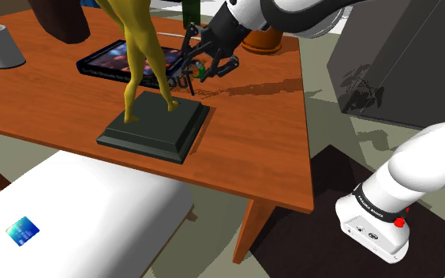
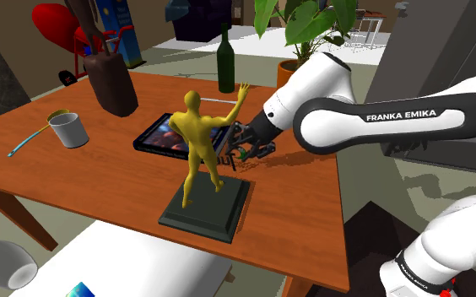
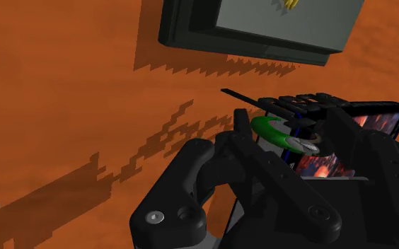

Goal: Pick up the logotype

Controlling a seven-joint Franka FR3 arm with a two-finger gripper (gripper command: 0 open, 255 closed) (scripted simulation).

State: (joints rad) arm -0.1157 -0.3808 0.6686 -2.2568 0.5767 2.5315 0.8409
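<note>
Logotype (image 3: pixel 272 129), green-rimmed, lies right inside the pincer (image 3: pixel 301 138), which is narrowed and clasping it. Desk (image 1: pixel 260 134) lies close below, so the lift should go straight up.

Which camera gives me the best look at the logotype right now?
The wrist view: the logotype sits close up, green and white, at the gripper. The shoulder and second exterior views show it as a green speck amid the gripper's black parts.
</note>
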